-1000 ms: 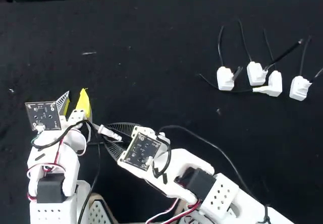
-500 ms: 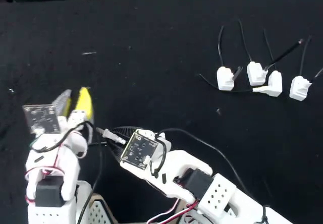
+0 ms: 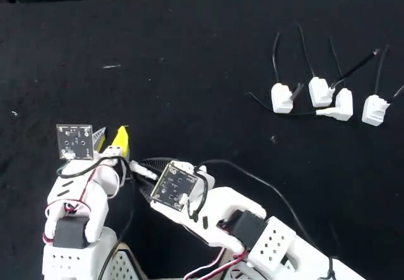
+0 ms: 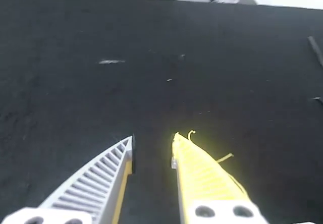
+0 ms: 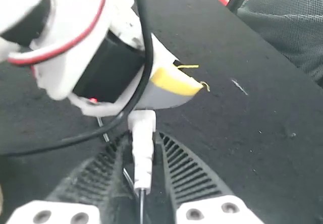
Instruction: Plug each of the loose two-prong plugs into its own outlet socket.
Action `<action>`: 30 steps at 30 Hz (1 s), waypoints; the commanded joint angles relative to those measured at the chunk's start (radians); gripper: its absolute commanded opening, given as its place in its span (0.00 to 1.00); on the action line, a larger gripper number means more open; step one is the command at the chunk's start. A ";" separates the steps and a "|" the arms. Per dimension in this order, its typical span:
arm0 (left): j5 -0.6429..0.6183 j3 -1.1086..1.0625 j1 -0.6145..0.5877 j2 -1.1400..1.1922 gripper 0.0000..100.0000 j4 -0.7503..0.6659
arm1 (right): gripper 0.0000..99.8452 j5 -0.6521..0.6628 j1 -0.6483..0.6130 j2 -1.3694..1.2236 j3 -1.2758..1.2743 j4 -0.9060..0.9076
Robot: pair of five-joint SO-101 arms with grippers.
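Four small white plug-or-socket pieces in loose row, far right on black table.
- Leftmost piece (image 3: 282, 97): blocky, apart from others.
- Second piece (image 3: 320, 91): slightly farther back.
- Third piece (image 3: 341, 105): just right of second and nearer, thin white tab pointing left.
- Fourth piece (image 3: 375, 110): rightmost, apart.
- Thin black cords (image 3: 276, 53) run from pieces toward far edge.
- I cannot tell plugs from sockets.

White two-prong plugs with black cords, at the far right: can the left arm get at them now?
Probably not. Its open grey-and-yellow gripper faces bare black tabletop, so nothing blocks it, but the white plugs lie far across it, to the right.
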State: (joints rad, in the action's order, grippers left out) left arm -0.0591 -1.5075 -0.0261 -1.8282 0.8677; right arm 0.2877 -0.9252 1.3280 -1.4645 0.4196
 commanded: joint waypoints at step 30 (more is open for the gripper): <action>0.008 0.143 0.018 0.000 0.14 -0.046 | 0.01 -0.002 0.023 0.005 0.013 -0.041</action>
State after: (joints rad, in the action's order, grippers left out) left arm -0.0560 -1.3755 -0.1013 -1.8313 0.8324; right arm 0.2877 -0.9252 1.3295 -1.4645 0.4166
